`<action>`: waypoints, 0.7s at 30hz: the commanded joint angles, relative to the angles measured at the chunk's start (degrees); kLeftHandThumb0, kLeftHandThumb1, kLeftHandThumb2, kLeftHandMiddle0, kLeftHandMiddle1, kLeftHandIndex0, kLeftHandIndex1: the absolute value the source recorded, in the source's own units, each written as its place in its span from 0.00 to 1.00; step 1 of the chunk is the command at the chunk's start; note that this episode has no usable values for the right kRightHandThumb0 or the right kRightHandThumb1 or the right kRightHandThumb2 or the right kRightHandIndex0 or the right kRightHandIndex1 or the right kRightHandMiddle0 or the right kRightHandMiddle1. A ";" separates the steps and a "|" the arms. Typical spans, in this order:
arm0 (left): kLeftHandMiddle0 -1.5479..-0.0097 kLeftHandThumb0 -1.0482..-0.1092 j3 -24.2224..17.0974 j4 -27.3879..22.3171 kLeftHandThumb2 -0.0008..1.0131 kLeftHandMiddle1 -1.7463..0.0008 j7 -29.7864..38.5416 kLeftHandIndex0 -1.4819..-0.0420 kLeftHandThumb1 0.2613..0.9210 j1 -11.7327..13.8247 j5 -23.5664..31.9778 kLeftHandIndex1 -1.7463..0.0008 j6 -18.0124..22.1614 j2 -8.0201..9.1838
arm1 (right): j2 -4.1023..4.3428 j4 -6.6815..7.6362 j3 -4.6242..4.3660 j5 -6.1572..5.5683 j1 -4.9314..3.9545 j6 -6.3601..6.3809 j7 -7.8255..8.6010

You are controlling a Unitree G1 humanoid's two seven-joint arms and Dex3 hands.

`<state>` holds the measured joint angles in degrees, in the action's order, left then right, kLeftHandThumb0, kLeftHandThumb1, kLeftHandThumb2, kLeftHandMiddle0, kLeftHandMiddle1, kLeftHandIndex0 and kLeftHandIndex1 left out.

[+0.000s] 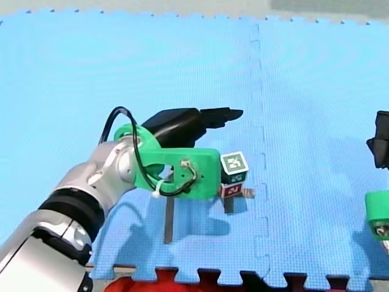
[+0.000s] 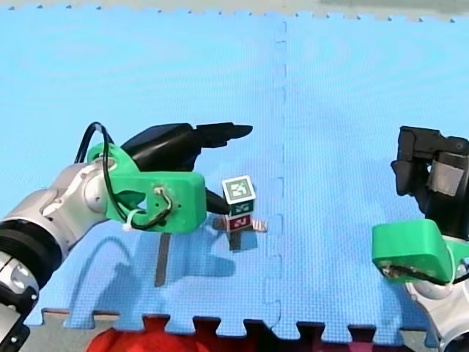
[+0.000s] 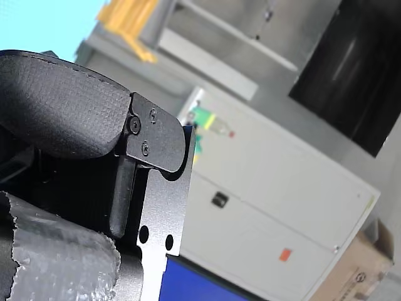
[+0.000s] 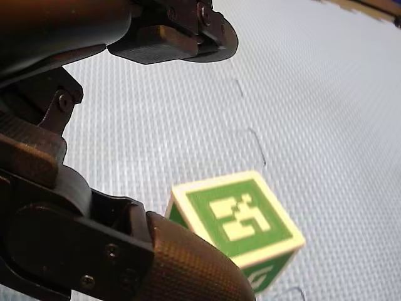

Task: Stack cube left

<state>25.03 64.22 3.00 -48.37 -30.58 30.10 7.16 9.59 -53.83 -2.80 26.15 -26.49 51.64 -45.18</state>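
Note:
A green cube (image 2: 239, 192) with a white patterned top sits squarely on a red cube (image 2: 239, 222) near the middle of the blue foam mat (image 2: 330, 110). My left hand (image 2: 234, 169) comes in from the left and brackets the green cube. One finger reaches out above and behind the cube, and a lower finger (image 4: 188, 263) lies right beside the green cube (image 4: 235, 219) in the second wrist view. I cannot tell whether that finger touches it. The cube stands on its own. My right hand (image 2: 429, 172) hovers at the far right with nothing in it.
A toothed seam (image 2: 282, 147) runs front to back through the mat just right of the stack. The mat's front edge is close, with red fabric (image 2: 124, 341) below it. A small grey tab (image 2: 260, 226) lies against the red cube.

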 commanded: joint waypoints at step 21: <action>0.49 0.00 -7.40 3.68 0.46 0.01 -11.52 0.80 1.00 3.40 4.48 0.99 11.44 8.55 | 1.13 -2.71 0.53 -1.73 0.15 1.51 1.83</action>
<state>18.70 67.06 -7.80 -45.31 -26.96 41.22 15.49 10.29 -56.07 -2.46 24.82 -26.41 52.81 -43.37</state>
